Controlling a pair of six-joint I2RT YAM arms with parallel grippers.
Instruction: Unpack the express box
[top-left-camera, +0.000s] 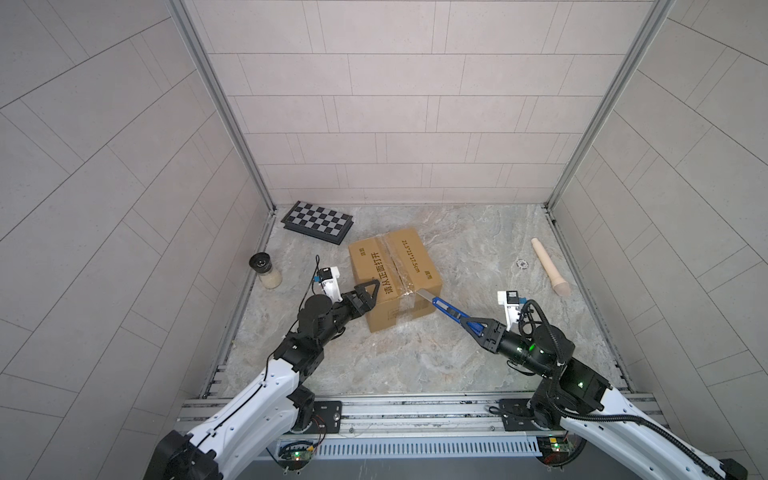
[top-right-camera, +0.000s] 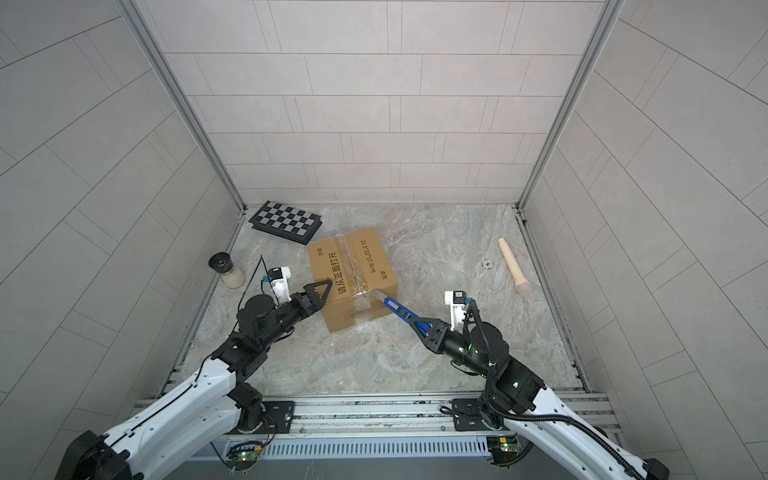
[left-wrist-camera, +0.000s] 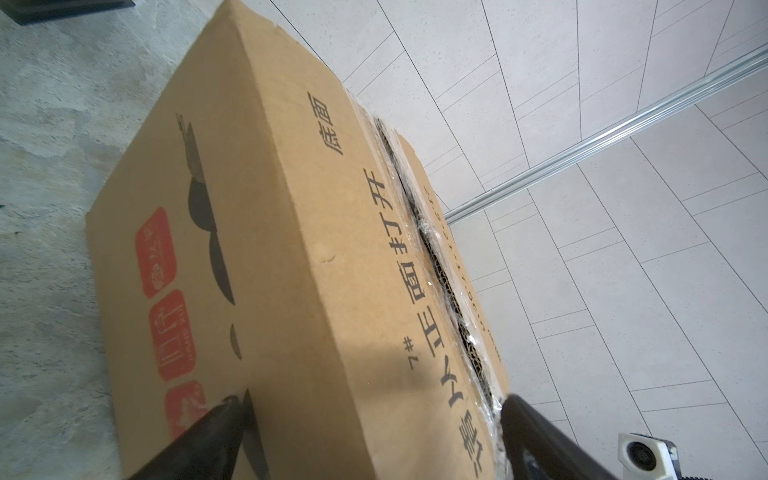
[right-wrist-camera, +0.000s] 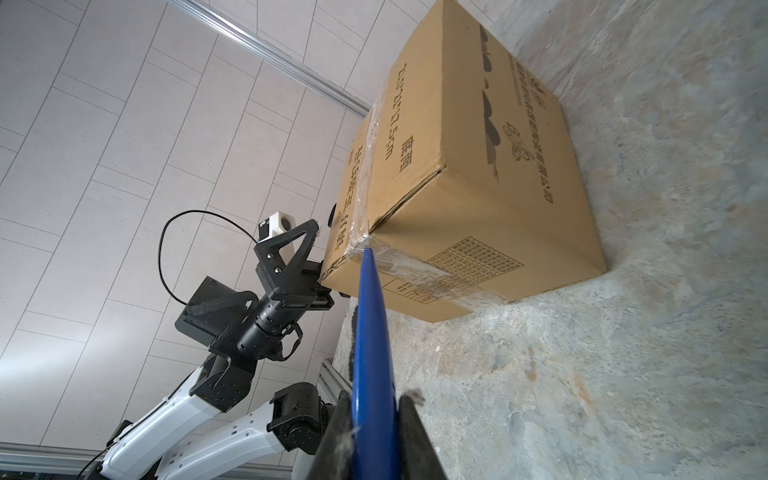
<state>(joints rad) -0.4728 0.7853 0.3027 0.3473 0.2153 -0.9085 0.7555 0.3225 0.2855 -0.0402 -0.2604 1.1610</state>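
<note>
The express box (top-left-camera: 395, 266) (top-right-camera: 353, 266), a brown carton with black print, stands mid-floor. The clear tape along its top seam (left-wrist-camera: 432, 249) is split and shows corrugated edges. My right gripper (top-left-camera: 464, 320) (top-right-camera: 417, 322) (right-wrist-camera: 372, 401) is shut on a blue utility knife (top-left-camera: 446, 308) (top-right-camera: 400, 309) (right-wrist-camera: 371, 332). The knife's blade tip (top-left-camera: 420, 292) rests at the taped near top edge of the box (right-wrist-camera: 478, 187). My left gripper (top-left-camera: 371, 297) (top-right-camera: 325, 294) (left-wrist-camera: 370, 411) is open and straddles the box's (left-wrist-camera: 270, 249) near-left upper edge, with one finger by the side face and one by the seam.
A checkered board case (top-left-camera: 318, 222) lies at the back left. A jar with a black lid (top-left-camera: 266, 270) stands by the left wall. A wooden pestle (top-left-camera: 548, 266) and a floor drain (top-left-camera: 522, 263) are at the right. Tiled walls enclose three sides.
</note>
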